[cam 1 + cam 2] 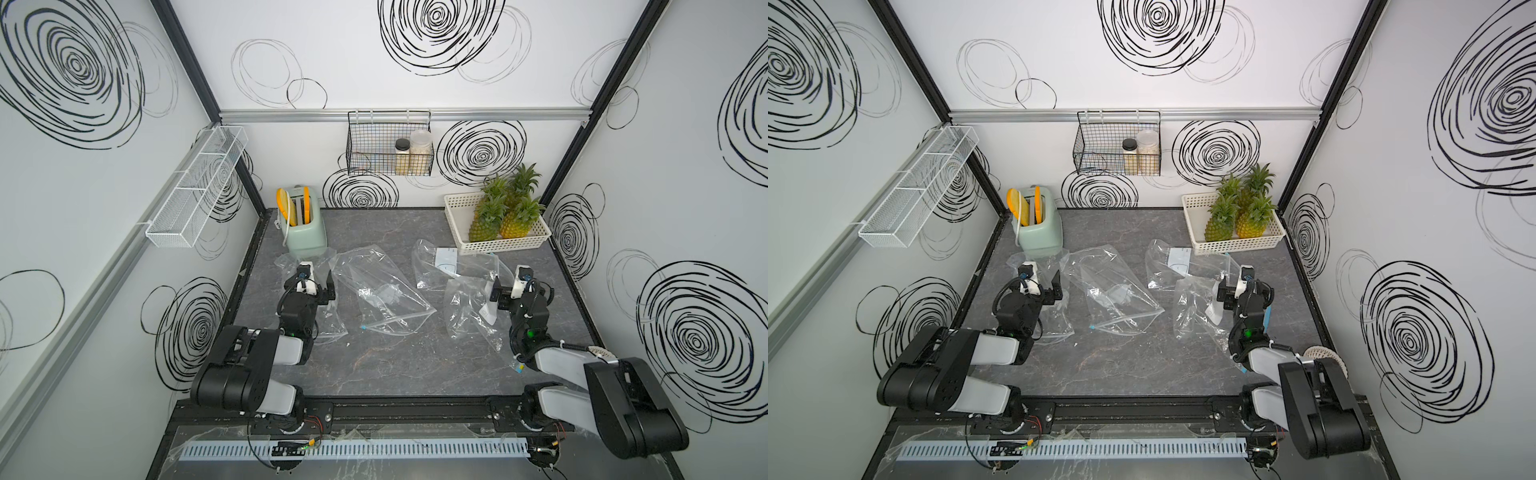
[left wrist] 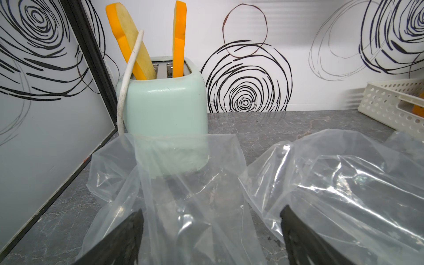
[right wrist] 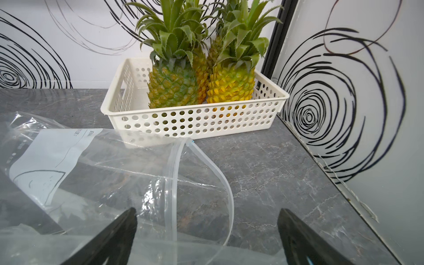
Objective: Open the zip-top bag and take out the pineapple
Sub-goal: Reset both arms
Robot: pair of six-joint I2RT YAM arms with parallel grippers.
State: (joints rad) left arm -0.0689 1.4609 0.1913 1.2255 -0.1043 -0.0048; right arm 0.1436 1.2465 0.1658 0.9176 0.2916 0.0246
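Several clear zip-top bags lie crumpled on the dark marble table: one in the middle [image 1: 382,291], one with a white label [image 1: 444,266] at the back, and one [image 1: 465,311] by my right gripper. They all look flat and empty. Several pineapples [image 1: 511,212] stand upright in a white perforated basket [image 1: 457,208] at the back right. My left gripper [image 2: 212,210] is open above a bag [image 2: 183,206] in front of the toaster. My right gripper [image 3: 207,209] is open over the gaping zip mouth [image 3: 174,172] of the labelled bag, and holds nothing.
A mint toaster [image 1: 301,232] with orange-crusted slices stands at the back left, its white cord trailing. On the back wall hangs a black wire basket [image 1: 374,153] with jars. A white mesh shelf [image 1: 195,187] hangs on the left wall. The walls close in the table's sides.
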